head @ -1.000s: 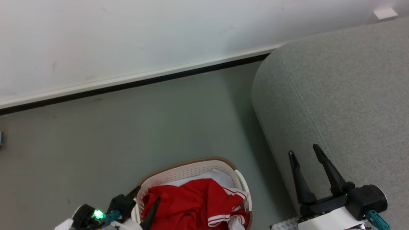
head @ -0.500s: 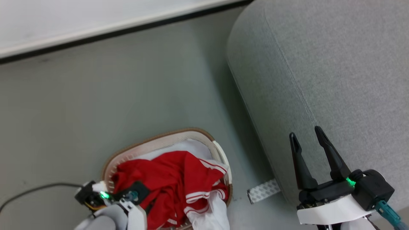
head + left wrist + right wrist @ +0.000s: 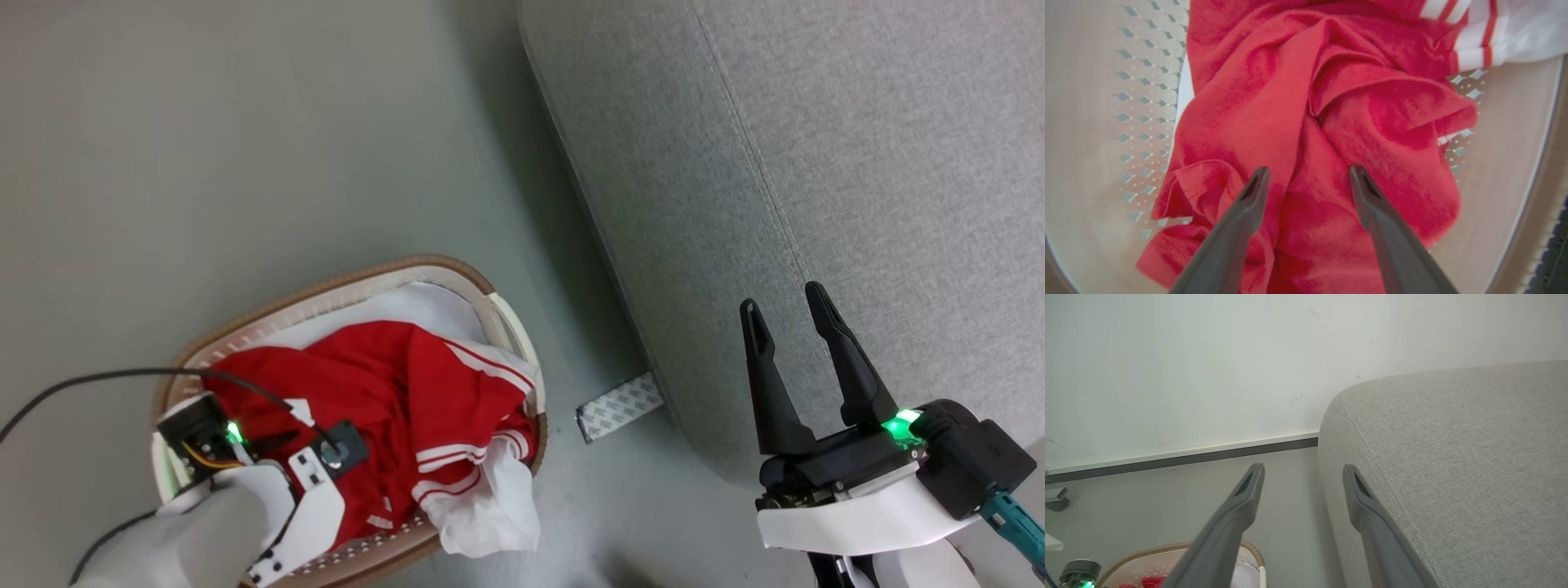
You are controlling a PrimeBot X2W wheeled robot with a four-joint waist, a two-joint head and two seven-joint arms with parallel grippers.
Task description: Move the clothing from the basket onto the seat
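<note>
The cream basket with a brown rim stands on the floor at the lower left of the head view. Red clothing with white stripes and a white panel fills it, and white fabric spills over its near right rim. My left arm reaches down over the basket. In the left wrist view my left gripper is open just above the crumpled red clothing, inside the perforated basket wall. My right gripper is open and empty over the left edge of the grey seat.
A patterned white-grey strip lies on the floor between basket and seat. A black cable runs from my left wrist to the left. In the right wrist view, a white wall with a dark baseboard stands behind the seat.
The head camera has tilted down, so wall and baseboard have left its view. My left arm has come over the basket and points down into the clothing. The right gripper stays open.
</note>
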